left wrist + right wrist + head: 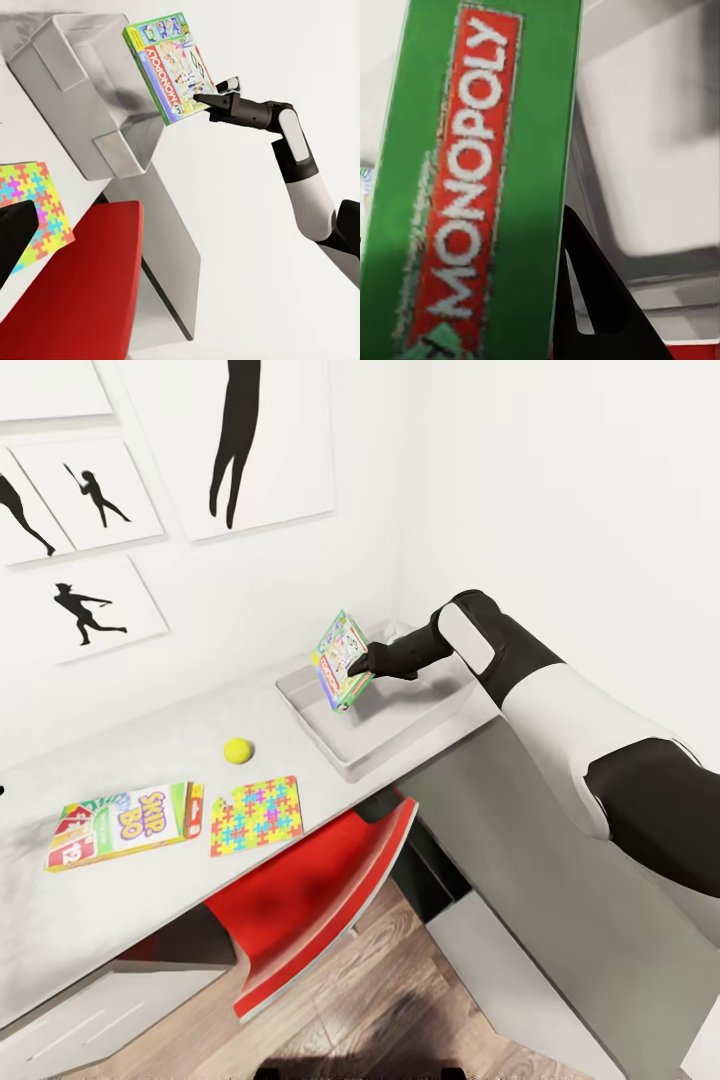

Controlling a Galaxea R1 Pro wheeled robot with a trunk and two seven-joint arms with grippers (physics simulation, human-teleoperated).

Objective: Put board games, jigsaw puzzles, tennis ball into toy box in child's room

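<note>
My right gripper is shut on the edge of the green Monopoly board game, held tilted on edge above the light-grey toy box at the table's corner. The left wrist view shows the same game, the right gripper and the toy box beneath. Up close, the right wrist view has the game against a dark finger. On the table lie the tennis ball, a jigsaw puzzle and the SKIP-BO board game. A dark left finger shows at the edge.
A red chair is pushed under the table's front edge. The lower dark-grey section runs to the right under my right arm. White walls with silhouette pictures close off the back and the corner.
</note>
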